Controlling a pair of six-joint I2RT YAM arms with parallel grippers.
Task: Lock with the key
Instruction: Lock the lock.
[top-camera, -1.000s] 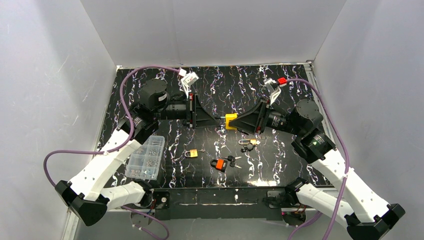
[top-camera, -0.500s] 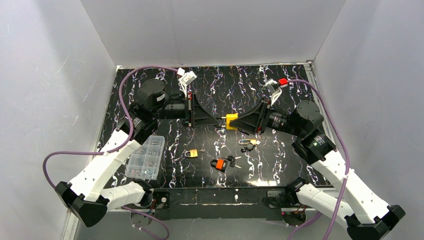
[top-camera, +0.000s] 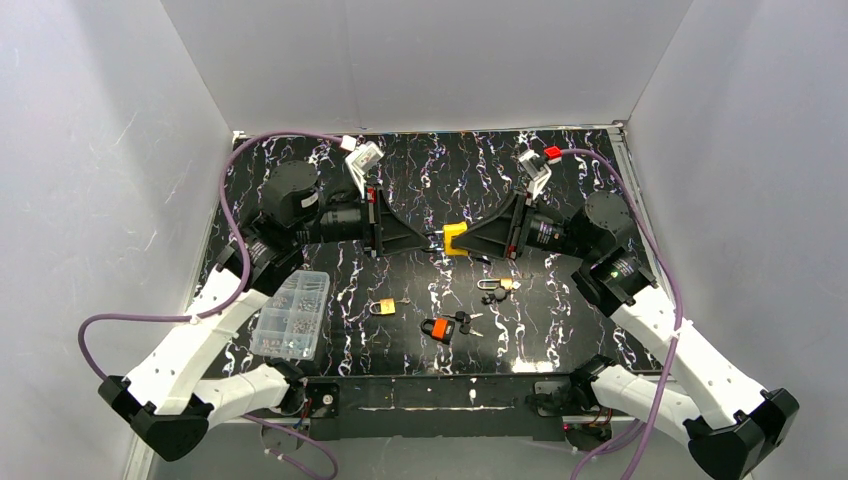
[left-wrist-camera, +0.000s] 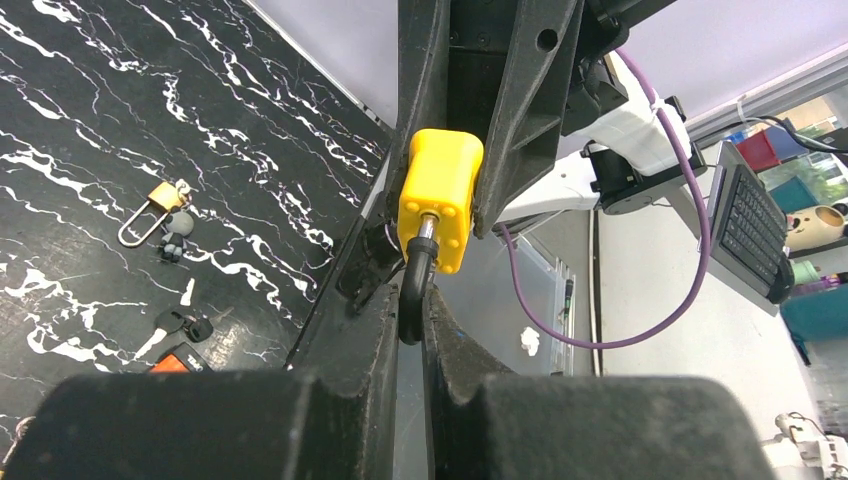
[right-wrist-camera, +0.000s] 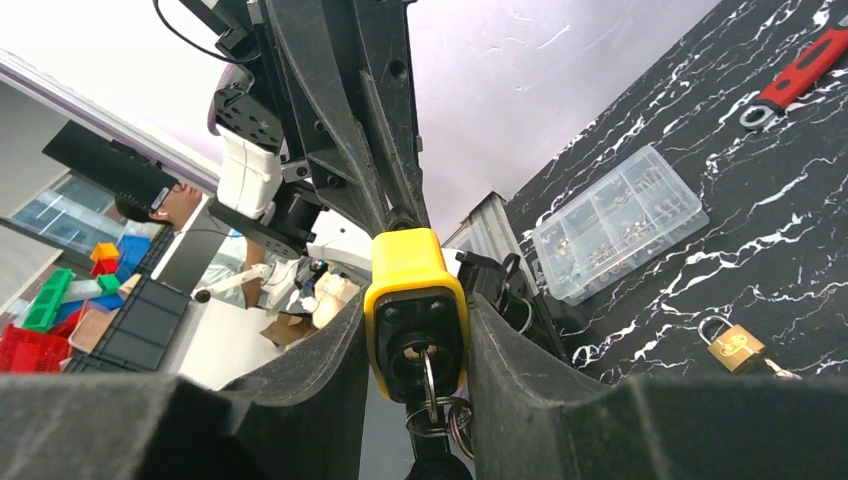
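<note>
A yellow padlock hangs in the air between both arms above the middle of the black marbled table. My right gripper is shut on its yellow body. The key sits in the keyhole on the black end face, and its rings dangle below. My left gripper is shut on the black shackle, which sticks out of the padlock's body. In the top view the left gripper meets the padlock from the left.
On the table below lie a brass padlock, an orange padlock with black keys, and a small padlock with keys. A clear parts box stands near the left arm. A red-handled tool lies further off.
My left gripper has closed on the shackle. Both arms and the padlock have shifted slightly to the left and towards the back.
</note>
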